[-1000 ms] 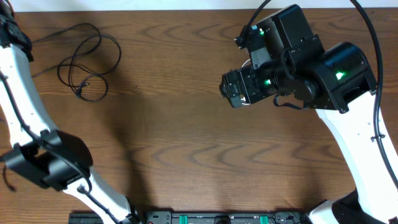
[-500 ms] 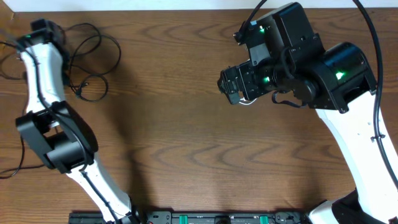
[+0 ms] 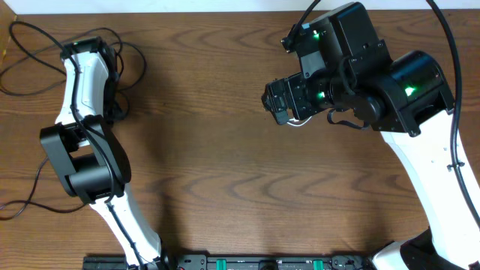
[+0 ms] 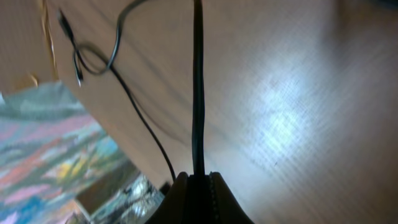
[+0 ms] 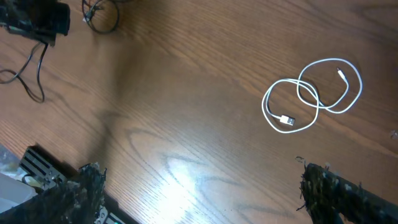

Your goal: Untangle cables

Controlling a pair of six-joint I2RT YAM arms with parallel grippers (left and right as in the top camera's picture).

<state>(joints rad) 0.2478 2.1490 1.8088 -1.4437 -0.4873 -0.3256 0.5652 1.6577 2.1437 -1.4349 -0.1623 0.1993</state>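
The black cables (image 3: 129, 51) lie in a loose tangle at the table's far left. My left gripper (image 4: 199, 179) is shut on a black cable (image 4: 198, 93) that runs straight up from between its fingers. A second thin black cable (image 4: 127, 102) with plug ends lies looped beside it. In the overhead view the left wrist (image 3: 84, 52) covers part of the tangle. The white cable (image 5: 311, 96) lies coiled on the wood by itself; from overhead only a bit shows (image 3: 300, 124) under the right arm. My right gripper (image 5: 199, 183) is wide open and empty, held above the table.
The left arm's elbow (image 3: 82, 157) sits over the left side of the table. Thicker black wires (image 3: 26, 202) trail off the left edge. The right arm's bulky black wrist (image 3: 360, 71) hangs over the far right. A black rail (image 3: 262, 262) lines the front edge.
The left arm has swung in from the left edge to the right, over the black cable tangle. The right arm has barely moved.
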